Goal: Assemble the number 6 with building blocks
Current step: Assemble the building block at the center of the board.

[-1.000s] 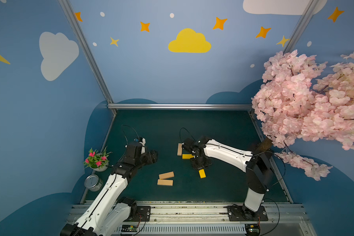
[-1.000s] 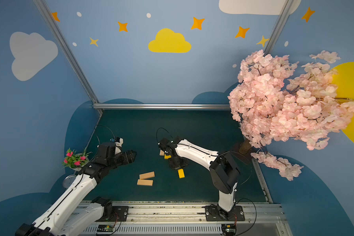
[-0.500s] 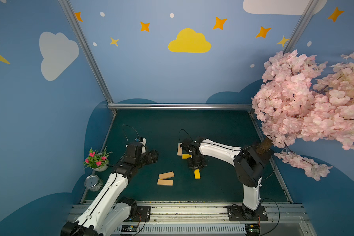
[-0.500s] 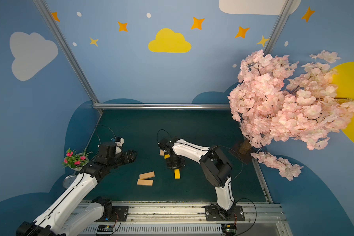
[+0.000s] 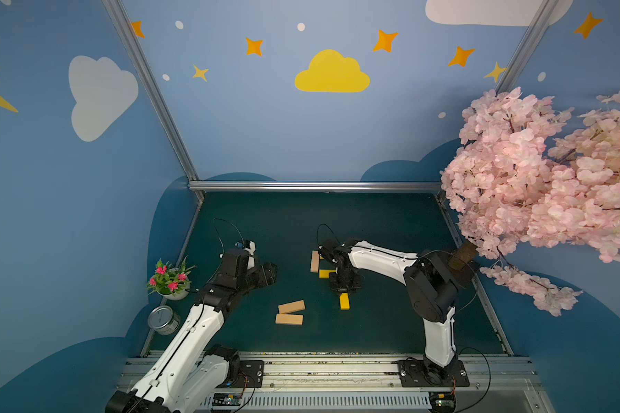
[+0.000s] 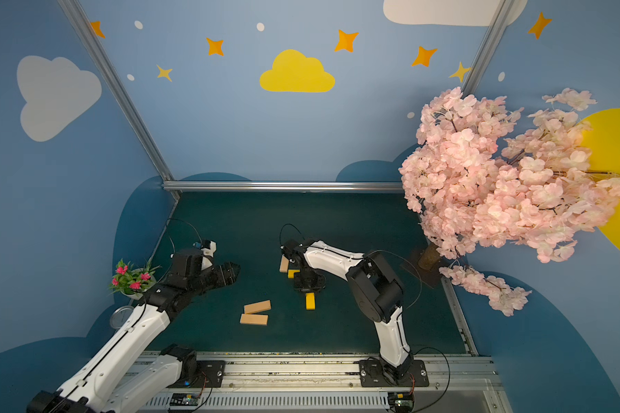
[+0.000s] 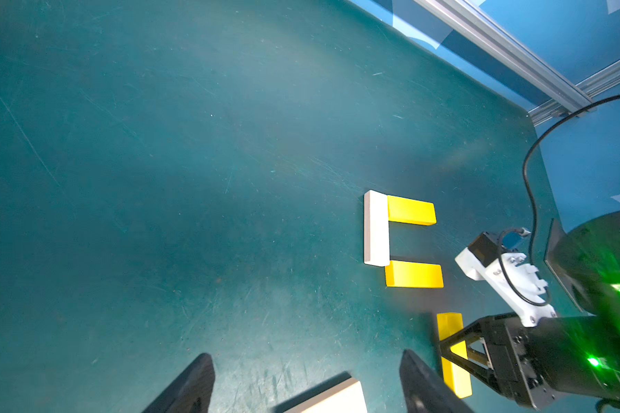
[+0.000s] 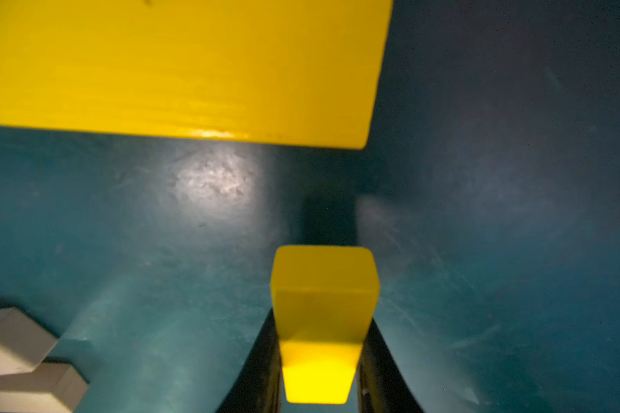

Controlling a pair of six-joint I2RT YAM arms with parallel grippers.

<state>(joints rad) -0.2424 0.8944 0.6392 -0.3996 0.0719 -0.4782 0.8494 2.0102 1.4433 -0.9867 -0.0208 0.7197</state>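
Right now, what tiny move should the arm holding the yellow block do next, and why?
Probably nudge the held yellow bar forward until its end meets the nearer placed yellow bar. The right gripper is shut on it, and the right wrist view shows bare mat between the two, so they aren't joined yet.

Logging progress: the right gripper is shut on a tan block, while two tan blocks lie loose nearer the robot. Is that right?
No. The right gripper is shut on a yellow block, not a tan one; the right wrist view shows it. Two tan blocks do lie loose nearer the robot.
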